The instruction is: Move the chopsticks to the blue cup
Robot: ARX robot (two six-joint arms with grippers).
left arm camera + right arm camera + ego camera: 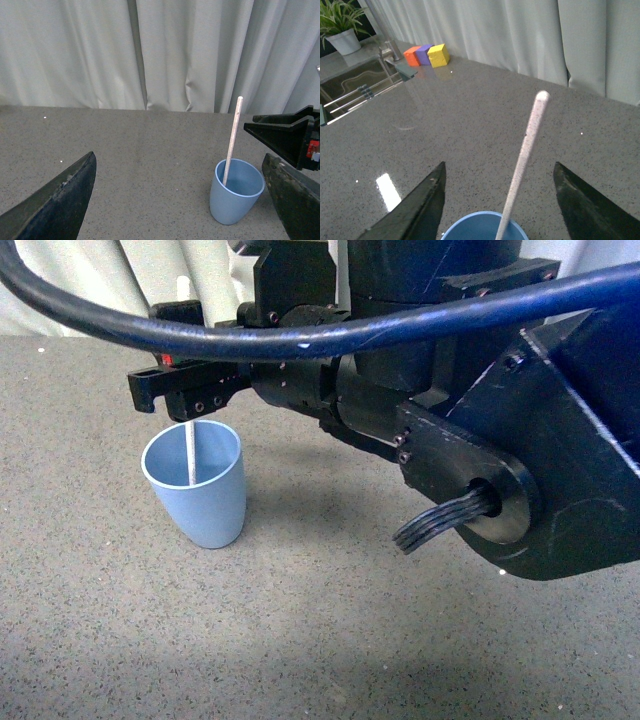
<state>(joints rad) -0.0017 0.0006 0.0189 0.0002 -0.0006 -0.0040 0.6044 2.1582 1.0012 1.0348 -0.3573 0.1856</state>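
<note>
The light blue cup [196, 485] stands upright on the grey counter, left of centre in the front view. The pale chopstick [189, 452] stands inside it, leaning on the rim, its top sticking out above. My right gripper [170, 388] hovers open just above the cup, jaws apart on either side of the stick and not touching it. In the right wrist view the chopstick [525, 155] rises from the cup [482, 227] between the open fingers. The left wrist view shows the cup [235, 197] and chopstick [232, 141] between my open left gripper's [185, 200] fingers, well ahead of them.
Orange, purple and yellow blocks [426, 55] sit at the far edge of the counter by a sink [355, 85] with a tap and a potted plant [340, 27]. White curtains [150, 50] hang behind the counter. My right arm [480, 440] and its cable fill the right of the front view.
</note>
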